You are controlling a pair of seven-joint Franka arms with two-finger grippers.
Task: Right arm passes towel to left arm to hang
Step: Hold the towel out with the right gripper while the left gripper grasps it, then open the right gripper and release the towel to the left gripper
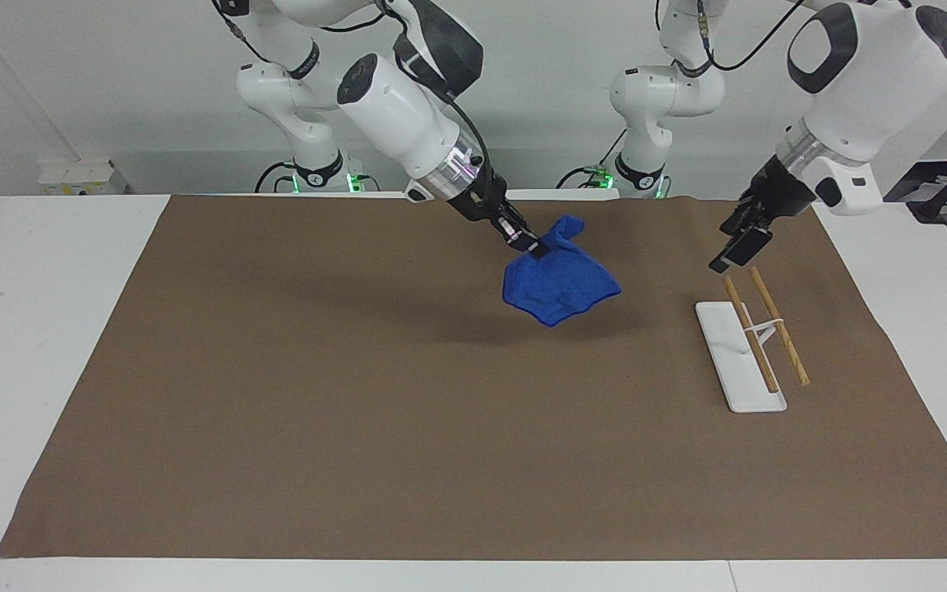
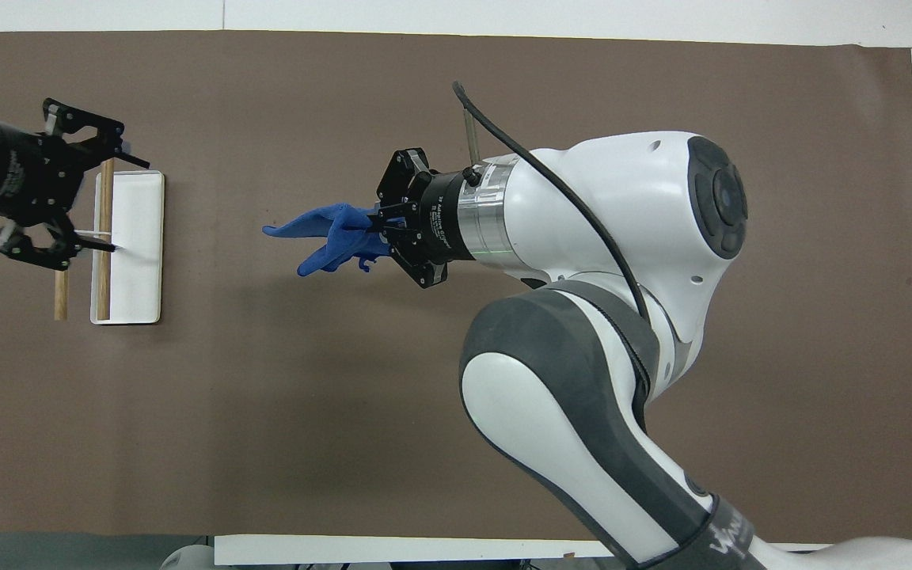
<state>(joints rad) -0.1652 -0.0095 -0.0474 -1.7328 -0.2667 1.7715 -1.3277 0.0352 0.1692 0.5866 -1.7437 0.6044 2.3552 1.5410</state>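
The blue towel [image 1: 560, 284] hangs in the air over the middle of the brown mat, pinched at its upper corner by my right gripper [image 1: 533, 245], which is shut on it. In the overhead view the towel [image 2: 321, 237] sticks out from the right gripper [image 2: 377, 229] toward the left arm's end of the table. My left gripper [image 1: 736, 247] is up in the air over the rack, empty, well apart from the towel. In the overhead view the left gripper [image 2: 112, 198] has its fingers spread open over the rods.
A small rack stands on the mat at the left arm's end: a white base plate [image 1: 728, 362] [image 2: 135, 237] with two wooden rods [image 1: 779, 329] [image 2: 106, 285] on a thin white stand. The brown mat [image 1: 358, 411] covers most of the white table.
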